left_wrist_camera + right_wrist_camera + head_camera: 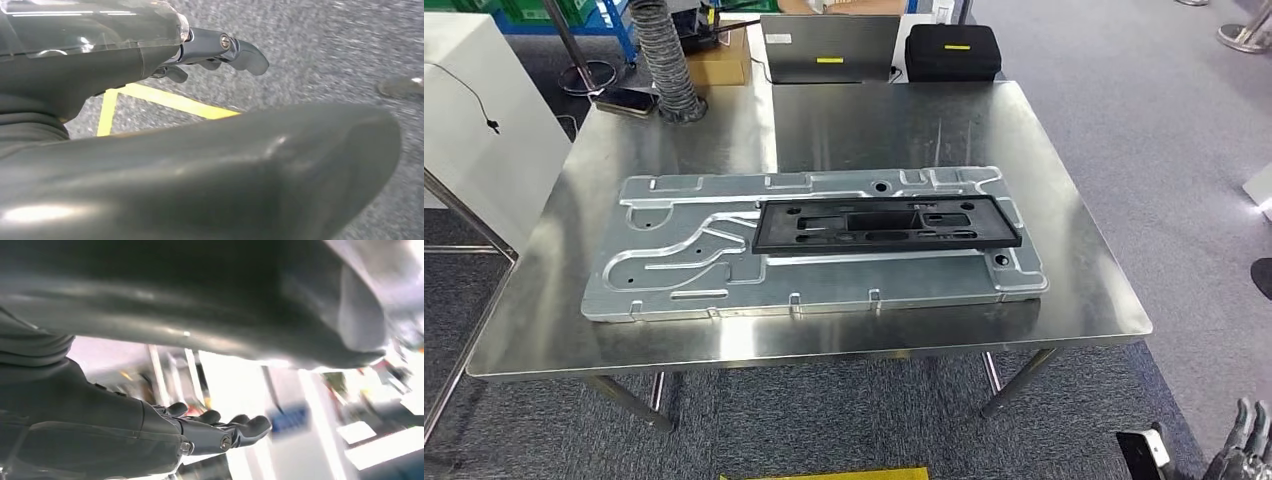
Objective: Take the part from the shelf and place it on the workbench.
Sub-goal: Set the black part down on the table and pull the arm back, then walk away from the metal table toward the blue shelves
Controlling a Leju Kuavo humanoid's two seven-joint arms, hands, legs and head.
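Observation:
A flat black plastic part [886,223] with several cut-outs lies on a large silver metal plate [694,265], which rests on the steel workbench [874,125]. My right hand [1246,440] hangs low at the bottom right corner of the head view, well off the bench, fingers apart and holding nothing. The right wrist view shows the same hand [220,430] with fingers stretched out and empty. My left hand [215,50] hangs over grey carpet in the left wrist view, its fingers loosely extended with nothing in them.
A laptop [829,47] and a black case [952,50] stand behind the bench. A ribbed grey hose [664,60] comes down at the bench's back left, beside a small dark device [627,100]. A white cabinet [474,120] stands left. Yellow floor tape [170,100] lies below.

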